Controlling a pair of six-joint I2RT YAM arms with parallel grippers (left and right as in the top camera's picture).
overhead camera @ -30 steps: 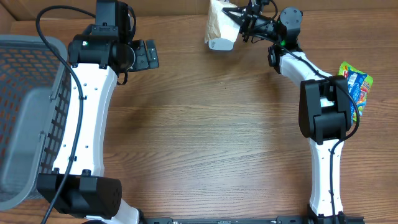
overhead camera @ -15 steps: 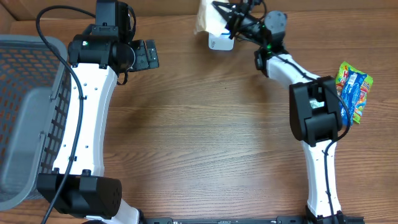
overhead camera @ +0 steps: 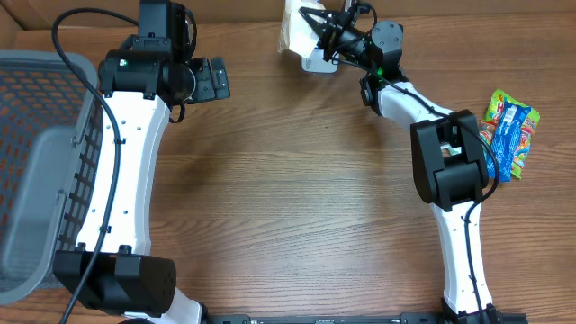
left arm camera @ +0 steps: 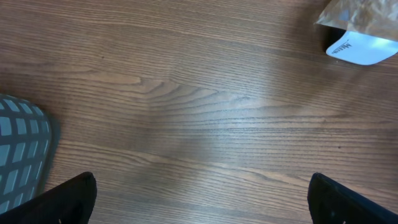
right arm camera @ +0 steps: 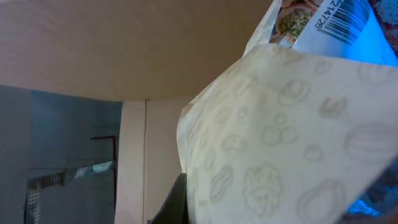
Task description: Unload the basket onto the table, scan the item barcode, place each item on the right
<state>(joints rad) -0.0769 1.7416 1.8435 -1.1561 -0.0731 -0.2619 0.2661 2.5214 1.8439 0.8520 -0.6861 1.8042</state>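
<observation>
While right claw (overhead camera: 321,38) clamps bag (overhead camera: 295,25), arm (overhead camera: 409,97) outstretched

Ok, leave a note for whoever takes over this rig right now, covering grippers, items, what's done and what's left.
Left gripper: open and empty, over the far left of the table.
Right gripper: shut on the beige snack bag at the table's far edge.
The barcode shows in the right wrist view, at the bag's blue-and-white end.
Other things: a grey basket on the left and a colourful candy packet on the right, untouched.
Done: the bag is gripped.
Left: present the barcode for scanning. A white scanner is visible at the table's far edge, beneath the bag.
</observation>
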